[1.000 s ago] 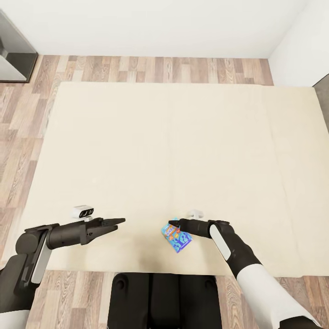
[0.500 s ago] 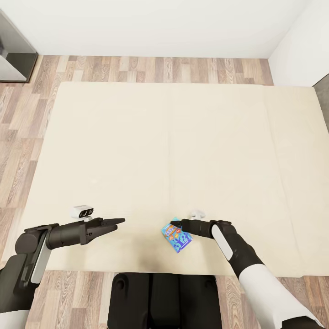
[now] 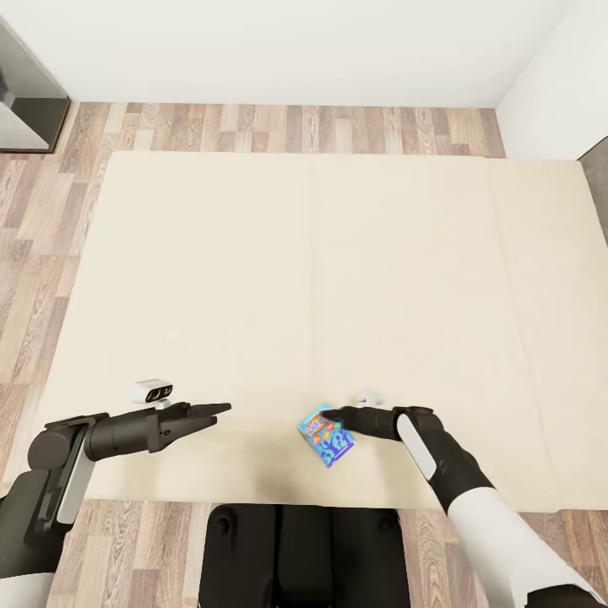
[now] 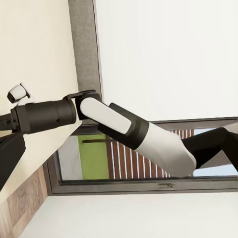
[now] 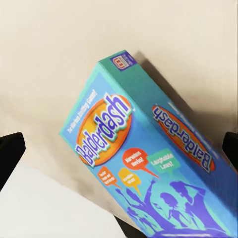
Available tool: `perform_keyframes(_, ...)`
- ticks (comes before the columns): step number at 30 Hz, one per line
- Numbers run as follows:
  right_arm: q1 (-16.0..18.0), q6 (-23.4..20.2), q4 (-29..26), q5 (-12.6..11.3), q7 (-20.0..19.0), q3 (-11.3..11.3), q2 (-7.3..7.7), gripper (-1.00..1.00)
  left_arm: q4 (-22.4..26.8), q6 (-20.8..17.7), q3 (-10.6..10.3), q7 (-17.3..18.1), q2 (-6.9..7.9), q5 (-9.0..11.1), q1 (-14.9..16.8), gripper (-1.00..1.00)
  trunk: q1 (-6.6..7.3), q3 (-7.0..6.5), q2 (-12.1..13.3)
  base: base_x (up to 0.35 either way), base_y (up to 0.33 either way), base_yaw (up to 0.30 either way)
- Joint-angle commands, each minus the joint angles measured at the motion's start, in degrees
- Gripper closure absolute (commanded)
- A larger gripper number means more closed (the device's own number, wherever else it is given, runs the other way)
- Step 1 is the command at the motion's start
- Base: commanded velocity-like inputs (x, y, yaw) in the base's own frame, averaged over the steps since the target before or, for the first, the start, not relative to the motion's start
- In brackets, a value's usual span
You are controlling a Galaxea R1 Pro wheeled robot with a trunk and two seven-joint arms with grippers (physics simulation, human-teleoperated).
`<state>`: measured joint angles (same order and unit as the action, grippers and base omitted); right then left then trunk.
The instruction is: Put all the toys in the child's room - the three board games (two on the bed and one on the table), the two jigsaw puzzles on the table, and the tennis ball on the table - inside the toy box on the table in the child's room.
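Observation:
A small blue board game (image 3: 328, 438) lettered Balderdash lies on the cream bed (image 3: 338, 253) near its front edge. In the right wrist view the same box (image 5: 134, 163) sits tilted on the mattress, between two fingertips (image 5: 10, 153) that stand far apart at the frame's edges. My right gripper (image 3: 329, 415) is open, with its tip at the box's far corner. My left gripper (image 3: 221, 409) hovers over the bed to the left of the box, holds nothing and looks open. One of its fingers (image 4: 9, 158) shows at the edge of the left wrist view.
Wood plank floor (image 3: 295, 127) surrounds the bed, with white walls beyond it and at the right (image 3: 557, 76). A grey cabinet (image 3: 25, 93) stands at the far left. My base (image 3: 304, 549) is against the bed's front edge. The left wrist view shows a grey headboard (image 4: 84, 44) and a window (image 4: 124, 168).
My right gripper has drawn back a little to the right, still over the blue box. The box stays where it was. The left arm has not moved.

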<state>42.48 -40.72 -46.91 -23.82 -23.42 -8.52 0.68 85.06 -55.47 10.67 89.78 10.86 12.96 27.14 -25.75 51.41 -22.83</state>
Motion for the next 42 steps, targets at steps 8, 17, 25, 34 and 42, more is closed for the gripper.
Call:
perform_keyframes(8, 0.13, -1.22, -0.10, -0.15, -0.21, -0.10, 1.11, -1.00, 0.01, -0.61, -0.03, 0.22, -0.04, -0.04, 0.01, -1.00, -0.03, 0.06, -0.09, 0.000, 0.000, 0.000)
perform_keyframes(17, 0.15, -1.88, -0.11, -0.17, -0.30, -0.10, 1.31, -1.00, 0.01, -0.61, -0.10, 0.22, -0.06, -0.04, 0.01, -1.00, -0.03, 0.06, -0.09, 0.000, 0.000, 0.000)
perform_keyframes(25, 0.15, -3.53, -0.11, -0.22, -0.31, -0.08, 1.33, -1.00, 0.01, -0.61, -0.12, 0.22, -0.11, -0.04, 0.01, -1.00, -0.03, 0.06, -0.09, 0.000, 0.000, 0.000)
perform_keyframes(34, 0.15, -4.80, -0.01, -0.36, -0.33, -0.08, 1.34, -1.00, 0.01, -0.61, -0.12, 0.22, -0.13, -0.04, 0.01, -1.00, -0.03, 0.06, -0.09, 0.000, 0.000, 0.000)
perform_keyframes(42, 0.15, -5.70, 0.18, -0.62, -0.39, -0.04, 1.34, -1.00, 0.01, -0.61, -0.18, 0.22, -0.21, -0.04, 0.01, -1.00, -0.03, 0.06, -0.09, 0.000, 0.000, 0.000)
